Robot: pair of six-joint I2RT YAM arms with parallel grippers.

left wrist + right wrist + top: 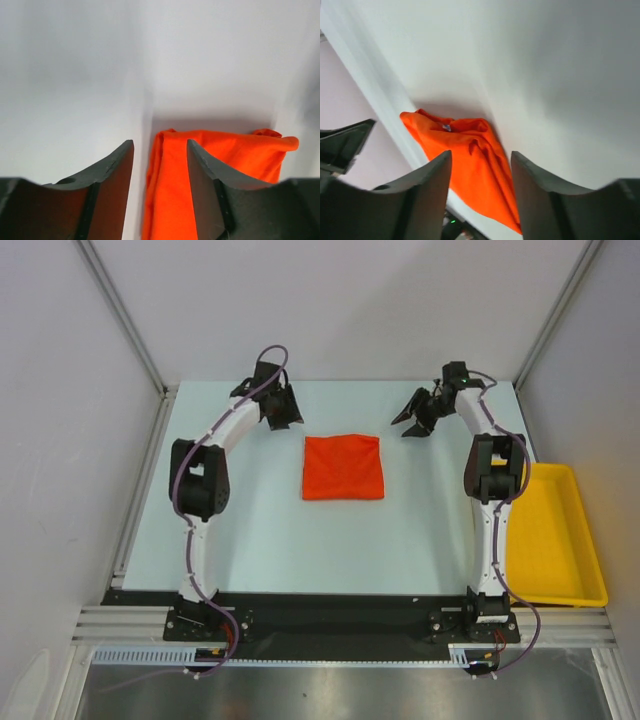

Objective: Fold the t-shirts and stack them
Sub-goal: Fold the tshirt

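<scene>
The t-shirt (343, 467), plain orange-red, lies folded into a flat square in the middle of the table. My left gripper (284, 414) hovers off its far left corner, apart from the cloth. My right gripper (412, 423) hovers off its far right corner. In the left wrist view the left gripper (160, 142) is open, with the t-shirt (240, 150) on the table beyond and to the right of the fingers. In the right wrist view the right gripper (481, 153) is open too, with the t-shirt (470, 137) lying past its tips. Neither gripper holds anything.
A yellow plastic tray (560, 540) sits at the table's right edge, beside the right arm's base. White enclosure walls (330, 310) stand close behind both grippers and along the sides. The black base rail (340, 612) runs along the near edge.
</scene>
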